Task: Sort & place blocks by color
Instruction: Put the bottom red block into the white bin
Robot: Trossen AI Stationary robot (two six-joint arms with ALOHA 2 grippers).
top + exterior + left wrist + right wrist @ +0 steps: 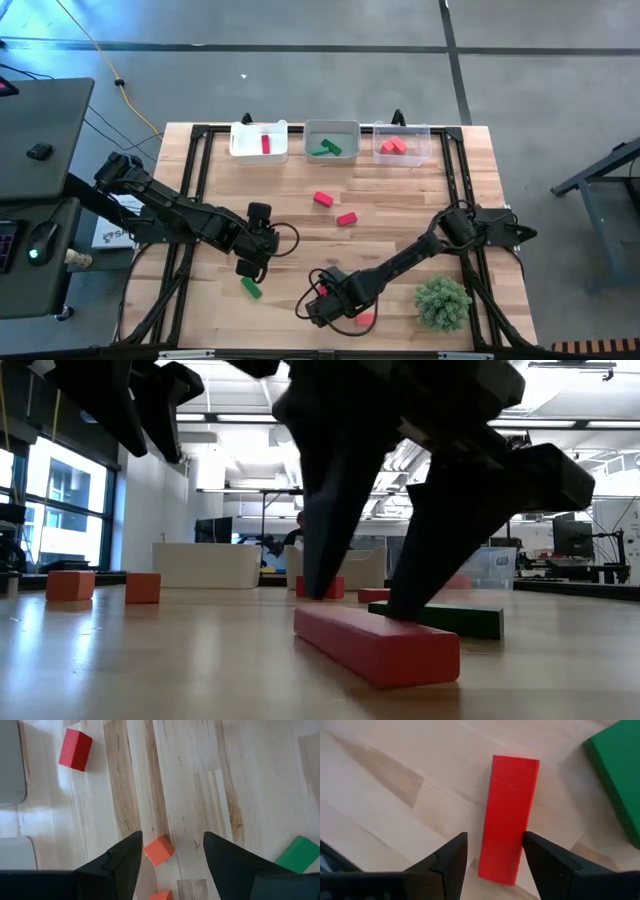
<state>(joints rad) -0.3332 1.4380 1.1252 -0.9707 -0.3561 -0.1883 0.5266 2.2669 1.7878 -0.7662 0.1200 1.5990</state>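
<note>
My right gripper point(495, 836) point(322, 300) is open and low over the near middle of the table. Its fingers stand on either side of a crimson red bar point(511, 815) point(375, 642) that lies flat on the wood. A green bar point(620, 780) point(440, 618) lies just beyond it. My left gripper point(172, 840) point(255, 262) is open and hovers above a coral cube point(159, 850), with a second coral cube point(160, 895) close by. A green block point(250, 288) lies near it. Two red blocks point(322, 199) point(347, 218) lie mid-table. My right gripper comes at the red bar from above, with its fingers across the bar's width near one end. One fingertip point(532, 845) lies right at the bar's long side point(522, 835). I cannot tell whether it touches. The bar lies flat on the table.
Three bins stand along the far edge: the left bin point(245, 150) holds a red block, the middle bin point(345, 128) green ones, the right bin point(420, 155) coral ones. A bushy green plant point(442, 303) stands near the right arm. A small red piece point(365, 320) lies beside it.
</note>
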